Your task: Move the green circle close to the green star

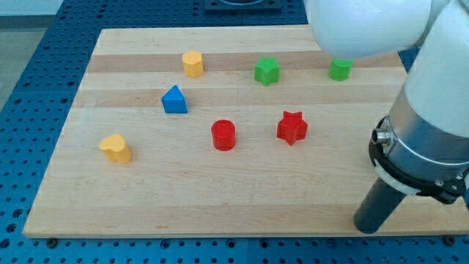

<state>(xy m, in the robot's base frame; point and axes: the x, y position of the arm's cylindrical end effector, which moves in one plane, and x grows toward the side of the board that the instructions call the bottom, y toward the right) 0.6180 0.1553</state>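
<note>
Your tip [368, 226] rests on the table [146, 205] at five o'clock, touching nothing; no jaws here, green circle [340, 70] and green star [267, 71] well apart.

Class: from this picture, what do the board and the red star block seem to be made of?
The pale striped board looks like wood, smooth: visible grain and glued strips. The red star block looks like matte plastic, possibly printed: uniform colour, soft sheen. My tip rests at the view's right, touching no block.
</note>
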